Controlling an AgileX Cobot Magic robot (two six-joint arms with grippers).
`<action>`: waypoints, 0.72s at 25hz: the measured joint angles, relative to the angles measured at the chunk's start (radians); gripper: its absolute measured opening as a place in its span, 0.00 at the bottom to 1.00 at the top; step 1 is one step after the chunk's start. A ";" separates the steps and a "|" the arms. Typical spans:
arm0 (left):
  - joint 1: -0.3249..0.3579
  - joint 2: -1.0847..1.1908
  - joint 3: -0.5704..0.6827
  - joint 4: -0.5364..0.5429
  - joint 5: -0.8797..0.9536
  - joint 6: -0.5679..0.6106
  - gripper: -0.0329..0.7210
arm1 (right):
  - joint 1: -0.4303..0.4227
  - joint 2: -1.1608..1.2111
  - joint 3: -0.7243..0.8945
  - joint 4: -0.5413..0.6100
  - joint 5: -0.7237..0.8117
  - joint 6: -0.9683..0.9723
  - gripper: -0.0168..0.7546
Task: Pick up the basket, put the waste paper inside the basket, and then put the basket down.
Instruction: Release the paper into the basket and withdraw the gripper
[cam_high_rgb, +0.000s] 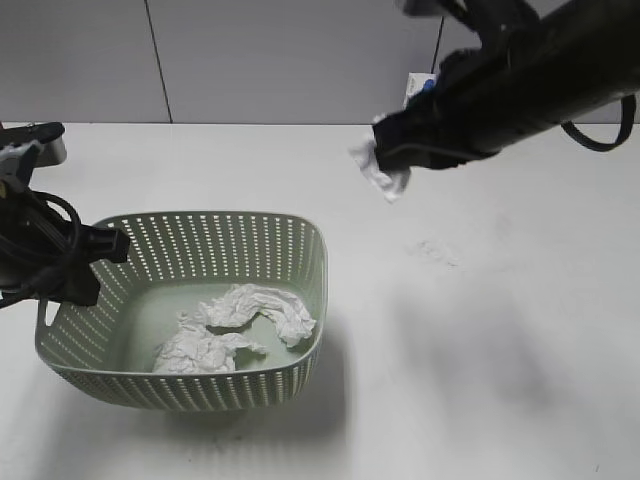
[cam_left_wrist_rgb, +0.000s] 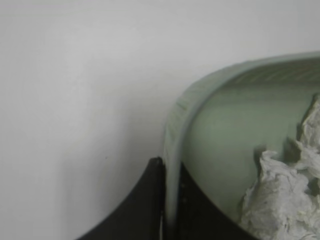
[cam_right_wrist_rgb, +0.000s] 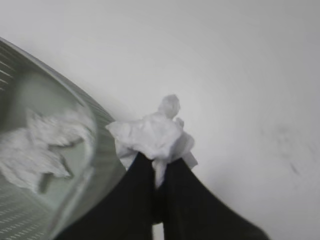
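- Left claw (cam_left_wrist_rgb: 167, 210) pinches the basket (cam_high_rgb: 290, 250) rim, jaws on either side of the wall.
- Right claw (cam_right_wrist_rgb: 159, 172), pressed together on a waste paper (cam_right_wrist_rgb: 152, 135) wad, hangs beside the basket; next, carry it over the opening and release.

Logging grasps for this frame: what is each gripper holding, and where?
Left gripper clamps the basket wall at its rim; right gripper pinches a paper wad by its upper part.

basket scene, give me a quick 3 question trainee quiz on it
1. True or false: the left gripper is shut on the rim of the basket.
2. What does the right gripper hold? A) carton B) paper wad C) nothing
3. Where is the rest of the waste paper?

Key:
1. True; its fingers clamp the wall.
2. B, a held wad above the table.
3. The loose wads lie inside the basket.
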 joint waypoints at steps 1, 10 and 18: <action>0.000 0.000 0.000 -0.001 0.000 0.000 0.05 | 0.019 -0.022 0.000 0.067 -0.023 -0.066 0.05; 0.000 0.000 0.000 -0.001 0.000 0.000 0.05 | 0.292 0.149 -0.057 0.194 -0.145 -0.208 0.11; 0.000 0.000 0.000 -0.002 0.000 0.000 0.05 | 0.316 0.290 -0.084 0.166 -0.146 -0.210 0.83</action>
